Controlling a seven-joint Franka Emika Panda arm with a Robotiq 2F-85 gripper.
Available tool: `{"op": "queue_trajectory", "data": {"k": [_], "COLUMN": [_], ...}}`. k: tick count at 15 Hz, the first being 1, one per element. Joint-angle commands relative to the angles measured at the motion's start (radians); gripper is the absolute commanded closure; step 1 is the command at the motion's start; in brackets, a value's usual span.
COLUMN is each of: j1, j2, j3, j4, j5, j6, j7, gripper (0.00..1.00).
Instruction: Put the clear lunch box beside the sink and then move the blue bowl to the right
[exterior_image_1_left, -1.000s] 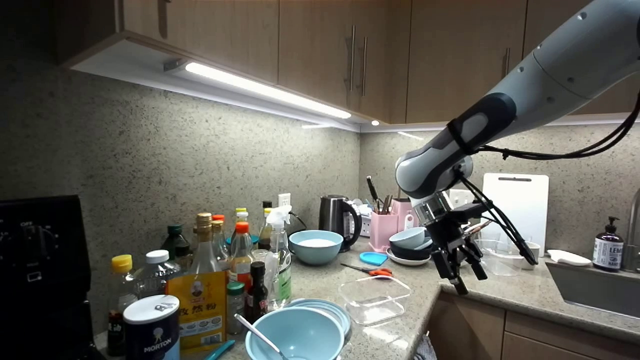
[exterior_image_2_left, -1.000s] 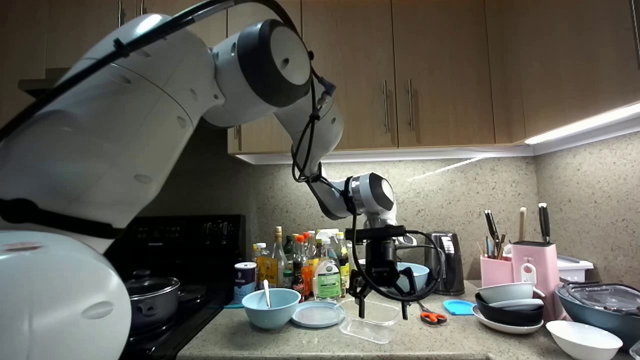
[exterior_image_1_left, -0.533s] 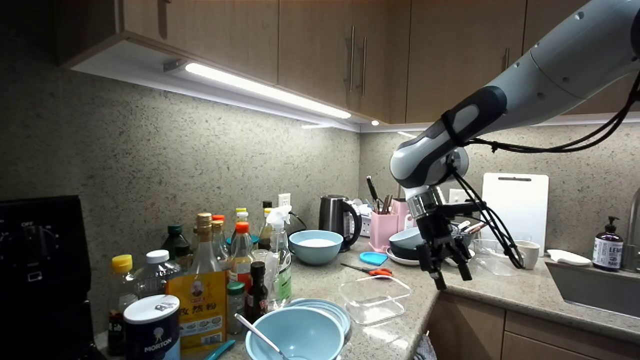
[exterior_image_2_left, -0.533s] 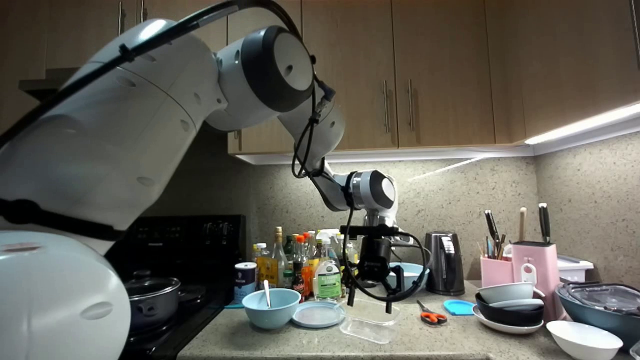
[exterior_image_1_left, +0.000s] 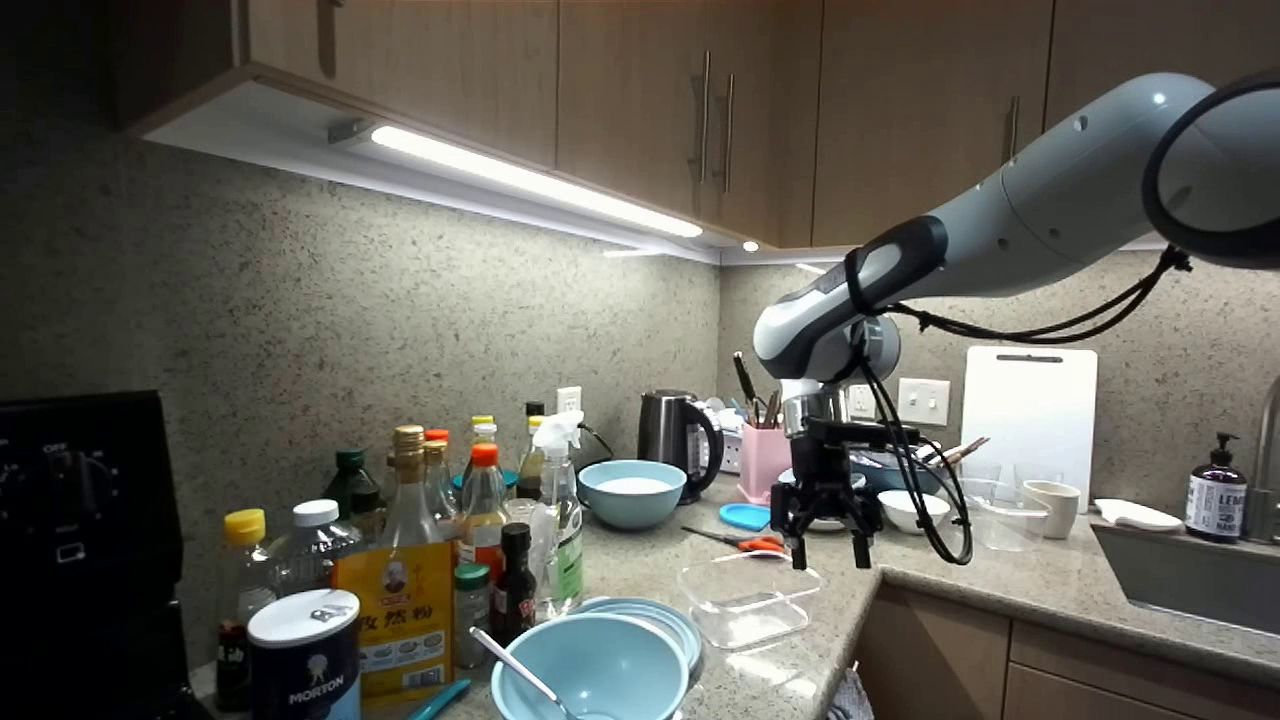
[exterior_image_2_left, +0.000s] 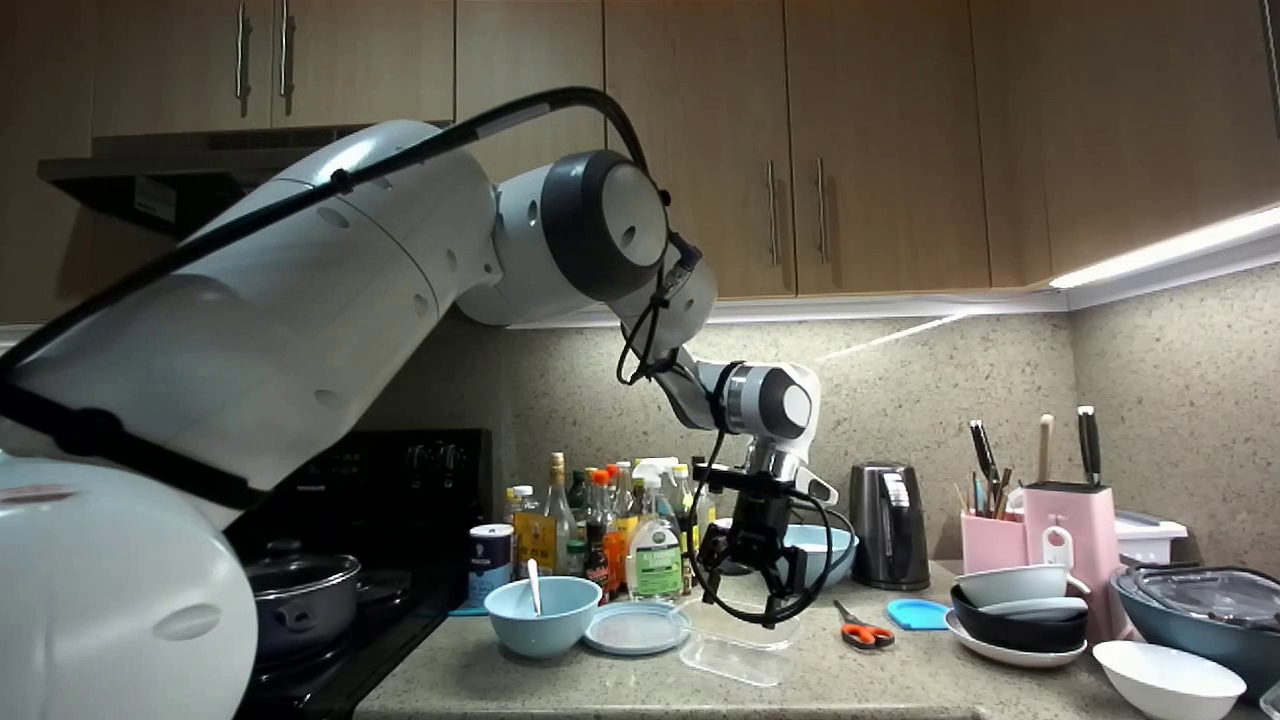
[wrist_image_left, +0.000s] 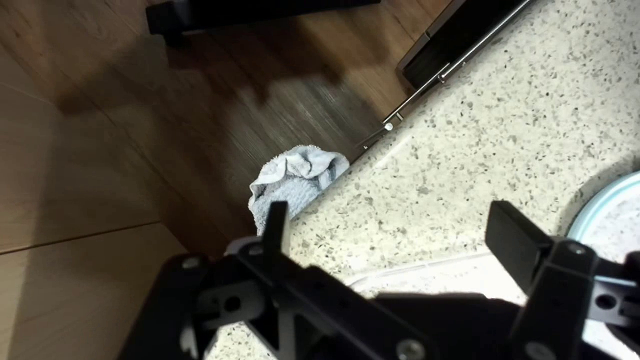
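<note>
nearest, in an exterior view, a blue bowl (exterior_image_1_left: 625, 660) holding a spoon (exterior_image_1_left: 522, 671) is cut off below and hides part of a pale blue disc (exterior_image_1_left: 680, 632). right of that, on the surface (exterior_image_1_left: 640, 565), the clear lunch box (exterior_image_1_left: 750, 603) looks low and glinting, its walls hard to make out. the pincer (exterior_image_1_left: 830, 553) hangs near it, higher up, jaws spread wide, covering much of it in the wrist view. farther back stand a second blue bowl (exterior_image_1_left: 632, 513) and, cut off at right, the sink (exterior_image_1_left: 1190, 580).
</note>
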Motion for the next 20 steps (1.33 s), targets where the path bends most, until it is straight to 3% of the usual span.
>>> {"op": "queue_trajectory", "data": {"k": [1,3,10,11,16,17,18,20], "j1": [-0.003,0.015,0.006,-0.003,-0.003,-0.005,-0.006,-0.008], "j2": [-0.001,0.046,0.277,0.212,0.273,0.281,0.283,0.283], "j3": [0.006,-0.024,-0.051,-0.04,-0.029,-0.024,-0.021,-0.017], "j4": [0.004,0.052,0.353,0.251,0.33,0.343,0.345,0.341], "j5": [-0.003,-0.058,-0.178,-0.158,-0.16,-0.156,-0.154,-0.15], "j6": [-0.003,0.053,0.006,0.039,0.029,0.015,0.012,0.018], "j7": [0.002,0.044,0.024,0.019,-0.003,-0.007,-0.007,-0.002], "gripper": [0.0,0.0,0.0,0.0,0.0,0.25,0.26,0.4]}}
